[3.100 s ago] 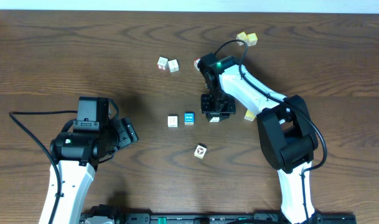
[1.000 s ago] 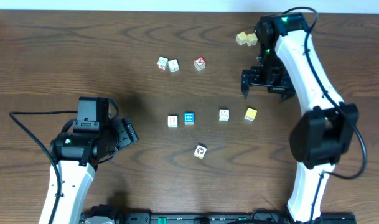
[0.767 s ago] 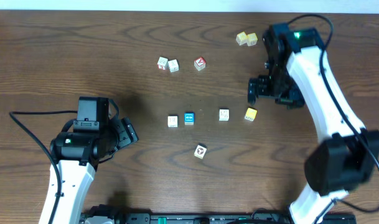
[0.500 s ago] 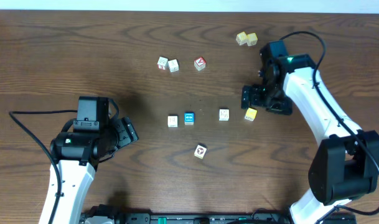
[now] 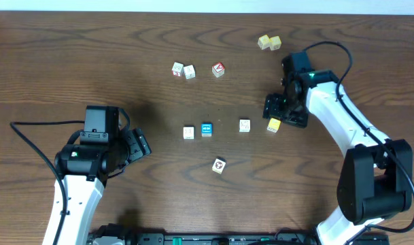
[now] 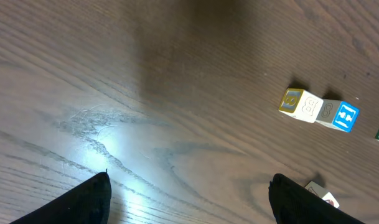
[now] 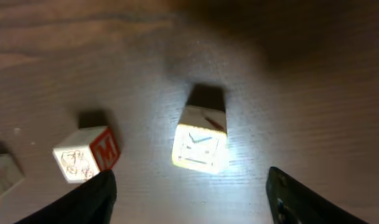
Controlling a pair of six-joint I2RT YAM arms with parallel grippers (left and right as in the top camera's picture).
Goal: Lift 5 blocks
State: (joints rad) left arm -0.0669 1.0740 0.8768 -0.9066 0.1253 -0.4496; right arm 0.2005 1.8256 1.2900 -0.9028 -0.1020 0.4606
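Five blocks lie mid-table: a white one (image 5: 188,132), a blue one (image 5: 207,128), a white one (image 5: 244,125), a yellow one (image 5: 273,125) and one with a red-and-black mark (image 5: 219,165). My right gripper (image 5: 281,116) hovers low at the yellow block (image 7: 201,146). It is open, its fingers (image 7: 93,198) standing wide on either side and touching nothing. A white block with a red letter (image 7: 86,154) sits to the left. My left gripper (image 6: 189,200) is open over bare wood at the left, with the white (image 6: 300,104) and blue (image 6: 340,116) blocks off to the right.
Two white cubes (image 5: 183,70) and a red-topped cube (image 5: 218,69) sit at the back centre. A pale yellow-green pair (image 5: 268,43) lies at the back right, behind my right arm. The left arm's cable (image 5: 37,124) trails across the left side.
My right arm has swung from the back right forward and down onto the yellow block. The left arm and all blocks but the white one beside the yellow have stayed put.
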